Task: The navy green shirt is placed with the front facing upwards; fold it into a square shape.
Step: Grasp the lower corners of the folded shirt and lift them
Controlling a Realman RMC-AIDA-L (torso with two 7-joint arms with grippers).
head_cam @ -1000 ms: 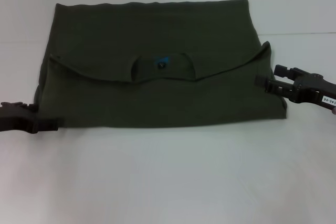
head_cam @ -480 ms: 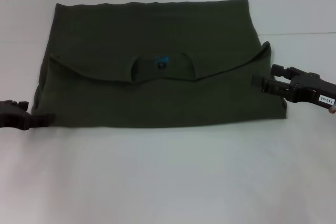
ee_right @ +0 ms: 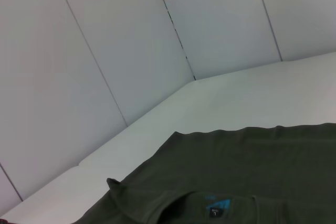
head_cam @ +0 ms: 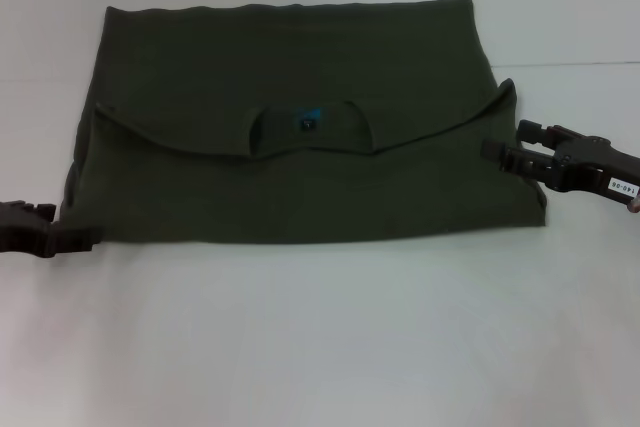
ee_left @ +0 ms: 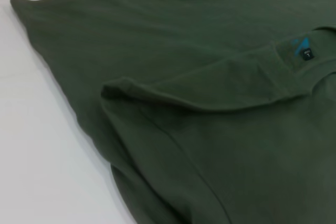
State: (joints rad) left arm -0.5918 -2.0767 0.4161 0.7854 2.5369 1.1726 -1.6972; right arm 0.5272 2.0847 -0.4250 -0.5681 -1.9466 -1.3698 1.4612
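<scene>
Left gripper (head_cam: 85, 238) slid left over shirt (head_cam: 290, 137) near corner; right gripper (head_cam: 492, 152) at right edge. Jaws' state: both open. Shirt folded to wide rectangle, label (head_cam: 308, 120) showing; side folds remained.

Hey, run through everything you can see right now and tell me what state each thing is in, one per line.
navy green shirt: lying flat on the table, folded once, plain back up, neck label showing at the collar.
left gripper: low at the shirt's near left corner, one finger still over the cloth.
right gripper: at the shirt's right edge, by the sleeve fold.
table: white, bearing the shirt.
</scene>
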